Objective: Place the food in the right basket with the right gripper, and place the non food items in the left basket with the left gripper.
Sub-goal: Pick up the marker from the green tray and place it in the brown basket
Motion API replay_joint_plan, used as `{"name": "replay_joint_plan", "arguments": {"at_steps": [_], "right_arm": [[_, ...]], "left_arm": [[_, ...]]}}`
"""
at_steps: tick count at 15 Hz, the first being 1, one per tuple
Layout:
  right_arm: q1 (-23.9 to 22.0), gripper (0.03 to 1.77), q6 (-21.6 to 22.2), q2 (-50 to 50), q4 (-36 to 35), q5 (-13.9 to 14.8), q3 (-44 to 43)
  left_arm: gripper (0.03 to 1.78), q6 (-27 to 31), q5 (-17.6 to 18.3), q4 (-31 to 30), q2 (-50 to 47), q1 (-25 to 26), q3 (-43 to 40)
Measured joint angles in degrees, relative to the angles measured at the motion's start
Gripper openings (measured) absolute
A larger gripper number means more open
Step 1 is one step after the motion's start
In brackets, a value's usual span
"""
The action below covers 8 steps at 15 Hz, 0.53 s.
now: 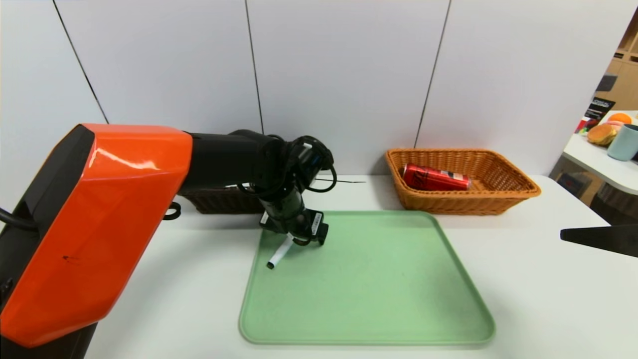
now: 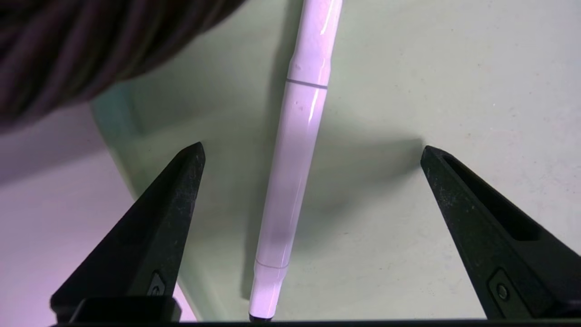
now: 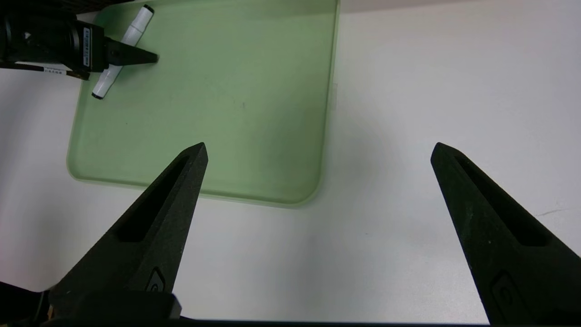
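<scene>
I have the left gripper hanging over the far left corner of the tray, fingers spread wide with the marker lying between them, touched by neither. In my left wrist view the marker runs lengthwise down the gap, away from the camera; its near black tip is cut off at the frame edge and its far end runs out of frame. From the head view the marker lies slanted on the tray, one end toward the tray's left edge, the other hidden under the gripper. The left basket is mostly hidden behind my left arm. The can lies on its side in the right basket. My right gripper hangs released over bare table right of the tray.
</scene>
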<state>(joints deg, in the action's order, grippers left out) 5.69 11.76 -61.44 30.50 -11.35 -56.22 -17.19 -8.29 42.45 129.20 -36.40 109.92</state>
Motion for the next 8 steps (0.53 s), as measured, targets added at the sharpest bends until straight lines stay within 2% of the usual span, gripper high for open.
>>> {"name": "replay_joint_plan", "arguments": {"at_steps": [8], "right_arm": [[1.0, 1.70, 0.0, 0.0, -1.2, 0.2, -0.1]], "left_arm": [[1.69, -0.2, 0.0, 0.2, -0.9, 0.0, -0.3]]}}
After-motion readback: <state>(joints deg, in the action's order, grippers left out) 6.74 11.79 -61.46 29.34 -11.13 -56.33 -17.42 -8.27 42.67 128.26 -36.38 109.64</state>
